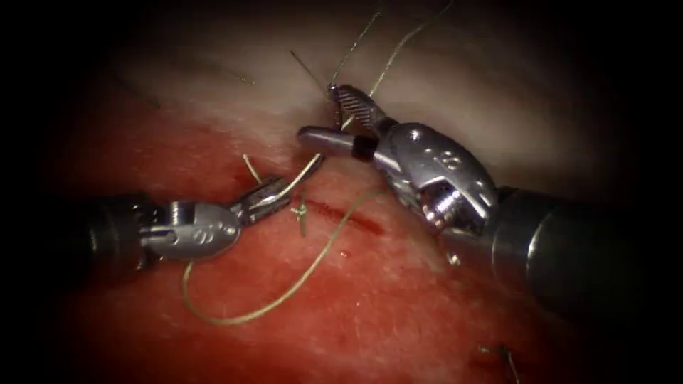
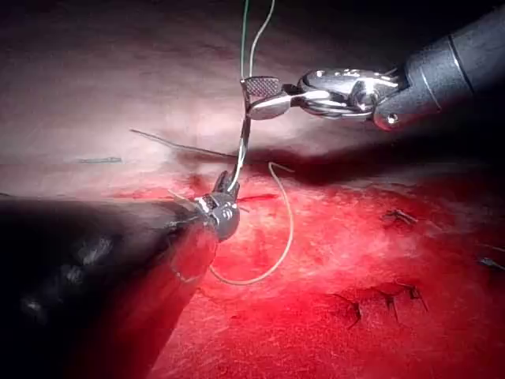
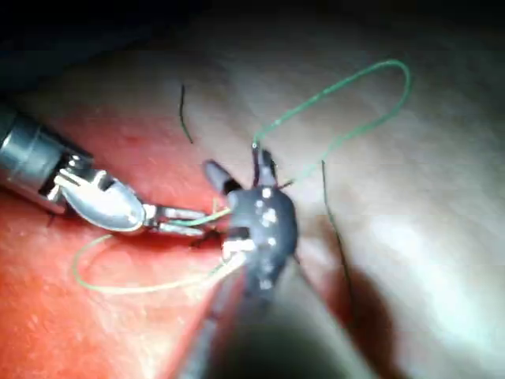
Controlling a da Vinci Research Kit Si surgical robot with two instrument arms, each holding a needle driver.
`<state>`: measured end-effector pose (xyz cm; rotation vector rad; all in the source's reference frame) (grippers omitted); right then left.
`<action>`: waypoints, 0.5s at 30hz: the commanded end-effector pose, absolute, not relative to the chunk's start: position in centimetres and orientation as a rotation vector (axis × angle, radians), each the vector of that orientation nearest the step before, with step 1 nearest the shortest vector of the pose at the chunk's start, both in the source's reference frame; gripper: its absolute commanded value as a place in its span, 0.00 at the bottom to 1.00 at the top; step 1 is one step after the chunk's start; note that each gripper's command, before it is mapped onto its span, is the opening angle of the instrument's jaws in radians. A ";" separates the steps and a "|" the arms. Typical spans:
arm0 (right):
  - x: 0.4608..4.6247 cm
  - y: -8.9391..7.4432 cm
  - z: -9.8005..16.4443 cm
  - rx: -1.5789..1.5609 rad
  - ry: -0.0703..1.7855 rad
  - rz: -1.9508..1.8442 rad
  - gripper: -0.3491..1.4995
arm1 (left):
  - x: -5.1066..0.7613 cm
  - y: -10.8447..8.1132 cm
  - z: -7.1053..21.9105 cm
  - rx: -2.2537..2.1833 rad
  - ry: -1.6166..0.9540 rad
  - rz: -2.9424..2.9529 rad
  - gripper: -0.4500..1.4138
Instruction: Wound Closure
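Pinching the thread between closed jaws, the left end effector lies low at the left end of the cut, its shaft coming in from the left over the red part of the tissue. The right end effector stands with jaws spread wide: one ridged jaw points up over the pale tissue, the other smooth jaw reaches left, and the thread runs between them without either jaw pressing on it. From the left tool's tip the thread climbs through that gap and on up out of the endoscope view in two strands. A further length sweeps down from near the cut in a wide loop lying on the red tissue below the left tool. Just beside the left tool's tip sits a small knot with short ends at the cut's left end. A thin dark strand lies on the pale tissue above the right tool; whether it is the needle cannot be told. Another dark stitch shows far right, well apart from both tools. Red fluid lines the cut.
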<state>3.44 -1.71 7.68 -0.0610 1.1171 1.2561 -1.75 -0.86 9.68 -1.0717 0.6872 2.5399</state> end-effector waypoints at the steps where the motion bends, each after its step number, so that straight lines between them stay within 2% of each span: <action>1: 3.52 -1.7 7.8 -0.064 1.120 1.255 0.63 | -1.82 -0.9 9.8 -1.075 0.687 2.538 0.00; 8: 3.57 -1.7 7.9 -0.073 1.114 1.249 0.63 | -1.85 -0.9 9.7 -1.078 0.704 2.539 0.00; 10: 3.60 -1.7 7.9 -0.076 1.108 1.248 0.58 | -1.86 -0.9 9.7 -1.083 0.706 2.536 0.00; 11: 3.61 -1.7 7.9 -0.074 1.104 1.246 0.53 | -1.86 -0.9 9.7 -1.083 0.706 2.536 0.00; 12: 3.62 -1.7 8.0 -0.058 1.100 1.266 0.41 | -1.85 -0.9 9.7 -1.083 0.706 2.536 0.00; 13: 3.63 -1.7 8.0 -0.029 1.100 1.306 0.05 | -1.85 -0.9 9.7 -1.082 0.710 2.541 0.00; 14: 3.62 -1.8 8.0 -0.020 1.099 1.323 0.00 | -1.85 -0.9 9.7 -1.082 0.710 2.541 0.00; 15: 3.63 -1.8 8.0 -0.035 1.098 1.332 0.00 | -1.86 -0.9 9.7 -1.086 0.716 2.544 0.00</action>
